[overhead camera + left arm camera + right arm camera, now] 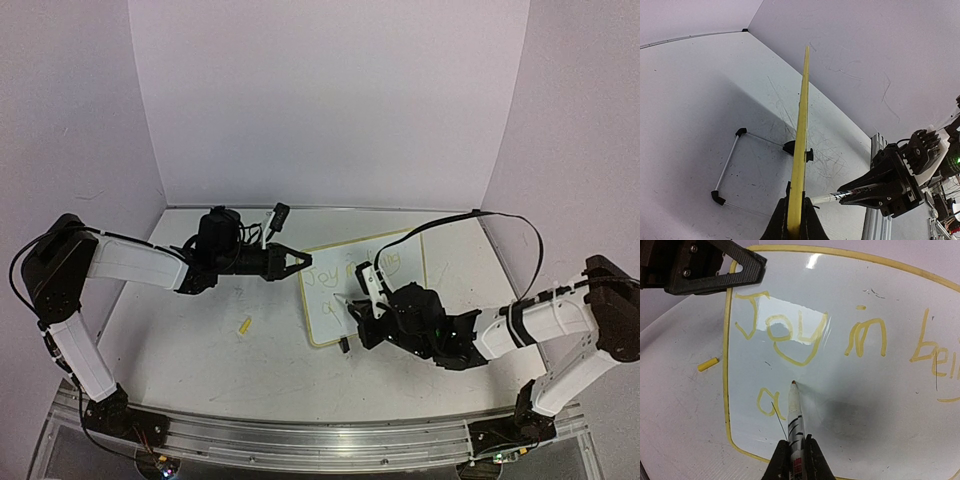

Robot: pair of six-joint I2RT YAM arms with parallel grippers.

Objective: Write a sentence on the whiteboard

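Note:
The whiteboard (322, 322) lies right of the table's centre, its pale-yellow rim (801, 135) seen edge-on in the left wrist view. My left gripper (303, 262) (795, 222) is shut on the rim at the board's upper-left corner. The sentence (866, 330) reads "Joy in bei…", with an "a" (765, 400) starting the second line. My right gripper (352, 308) (796, 457) is shut on a white pen (795, 412) (827, 198). The pen's tip (793, 383) meets the board just right of the "a".
A small yellow pen cap (244, 326) (708, 364) lies on the table left of the board. A black clip foot (809, 155) and a thin white rod with black ends (729, 167) sit beside the rim. The aluminium rail (300, 440) runs along the near edge.

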